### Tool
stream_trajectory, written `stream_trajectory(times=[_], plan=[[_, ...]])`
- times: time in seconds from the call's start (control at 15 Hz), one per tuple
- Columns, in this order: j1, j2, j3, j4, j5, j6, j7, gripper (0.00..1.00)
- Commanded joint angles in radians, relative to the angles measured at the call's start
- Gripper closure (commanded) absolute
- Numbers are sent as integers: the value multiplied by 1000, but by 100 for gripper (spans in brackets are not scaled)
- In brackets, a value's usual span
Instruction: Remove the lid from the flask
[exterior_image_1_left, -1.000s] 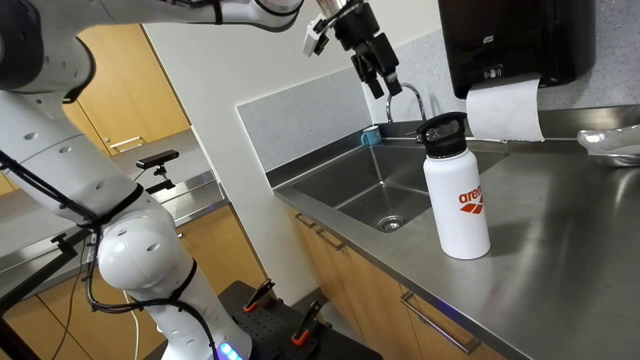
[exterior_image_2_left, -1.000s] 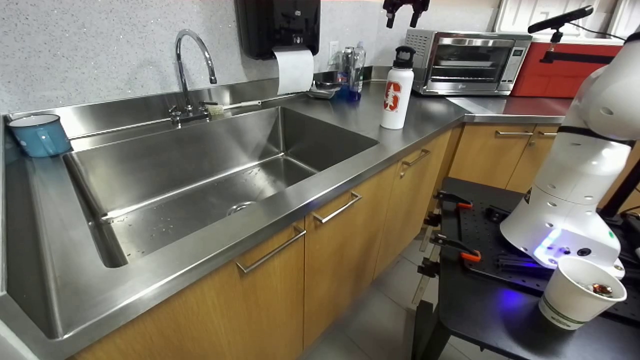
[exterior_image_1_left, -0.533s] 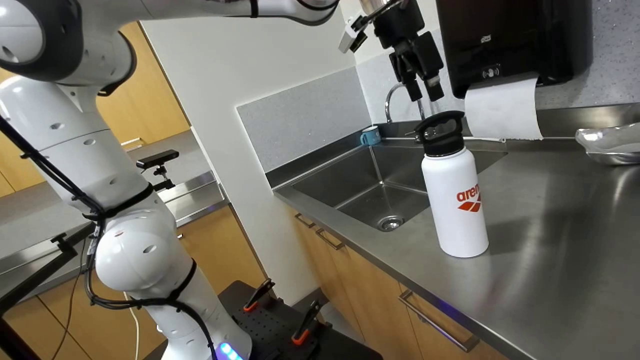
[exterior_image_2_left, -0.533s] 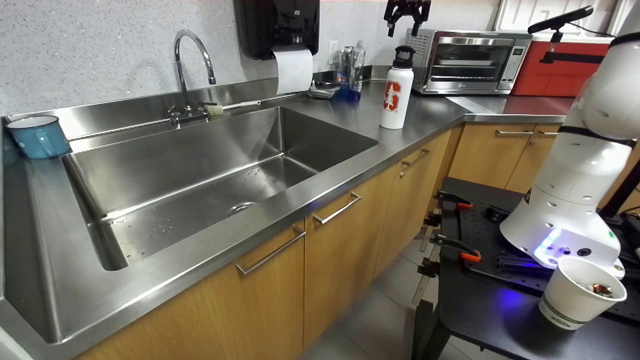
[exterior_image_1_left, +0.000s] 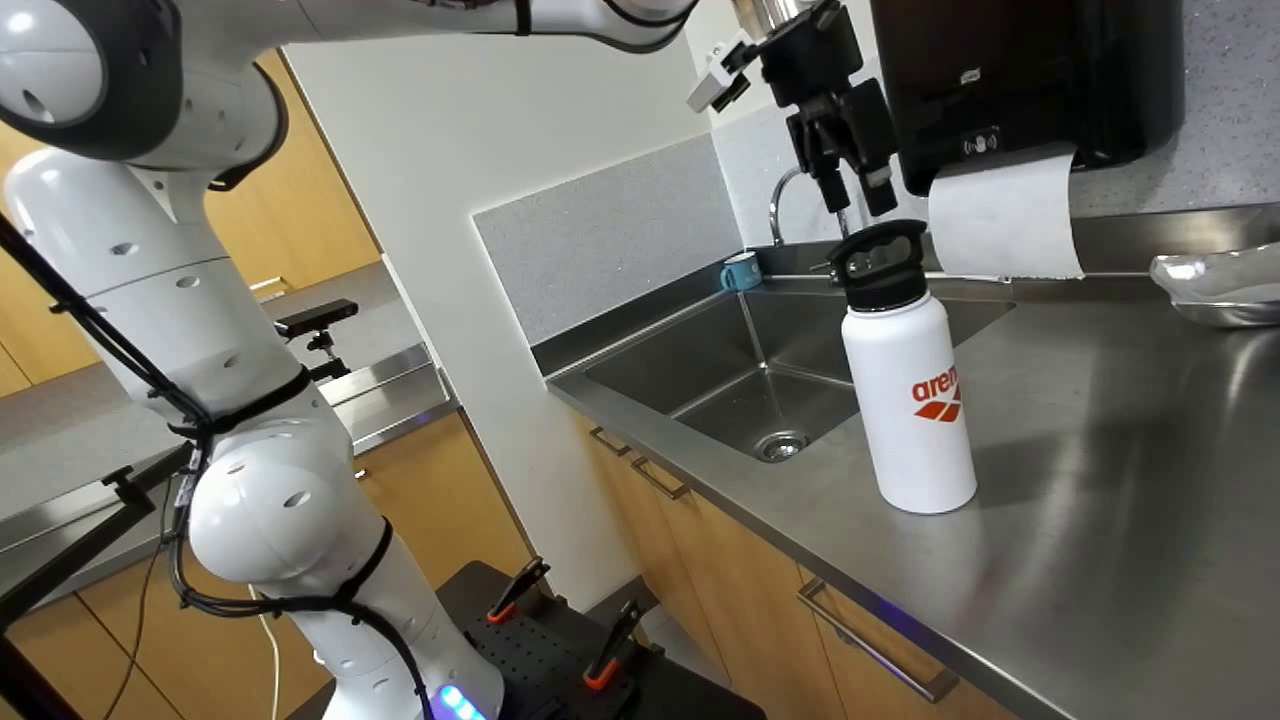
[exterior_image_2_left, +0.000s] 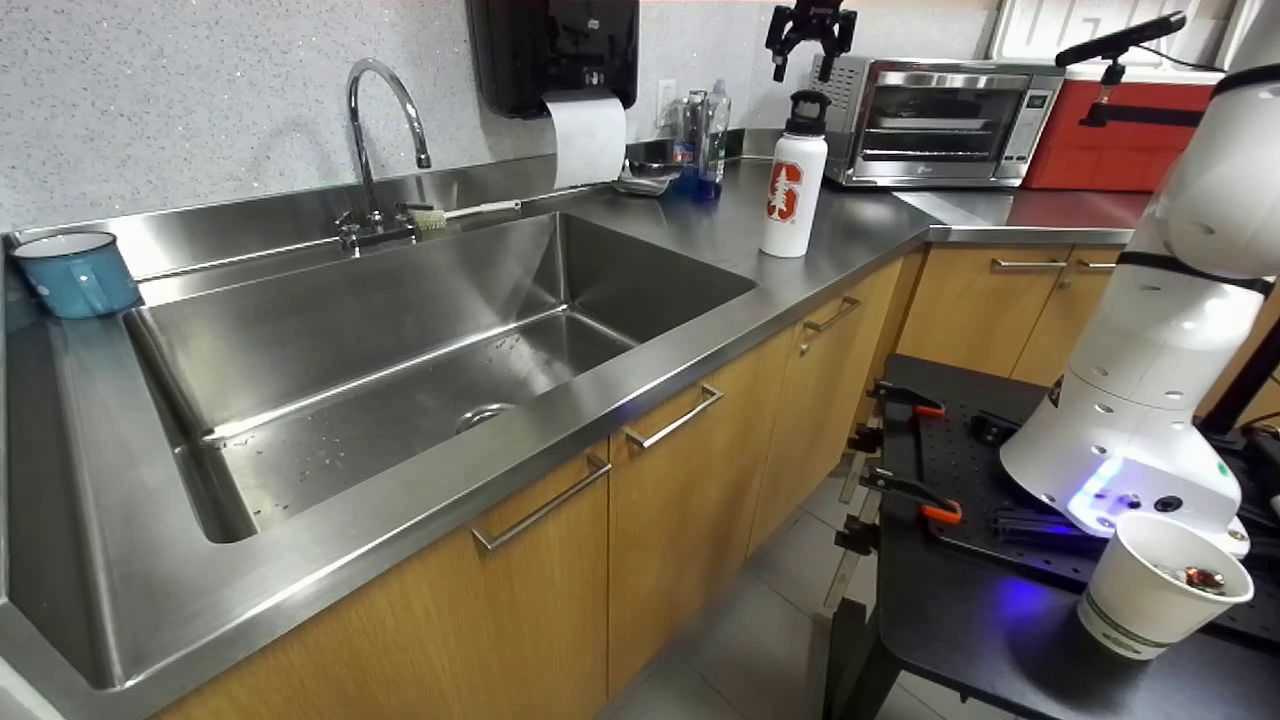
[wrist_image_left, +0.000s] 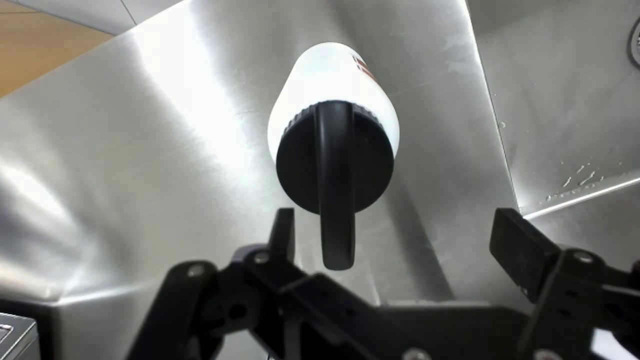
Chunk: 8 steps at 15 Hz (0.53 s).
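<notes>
Hovering just above the white flask, the hand has its two black fingers wide apart, clear of the black lid on the flask's top. The flask stands upright on the steel tabletop beside the sink. In the wrist view the lid hides part of the flask's shoulders, and the fingers' bases are cut off below. The white arm, partly cropped in both exterior views, holds the hand pointing down.
</notes>
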<state>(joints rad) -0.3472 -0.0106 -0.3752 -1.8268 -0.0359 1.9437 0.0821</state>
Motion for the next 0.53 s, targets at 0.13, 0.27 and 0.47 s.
stream_trajectory(times=[0.13, 0.27, 0.47], plan=[[-10, 3, 0, -7, 12, 6, -25, 0], [-11, 0, 0, -18, 7, 10, -26, 0], [-16, 0, -2, -29, 5, 18, -24, 0]])
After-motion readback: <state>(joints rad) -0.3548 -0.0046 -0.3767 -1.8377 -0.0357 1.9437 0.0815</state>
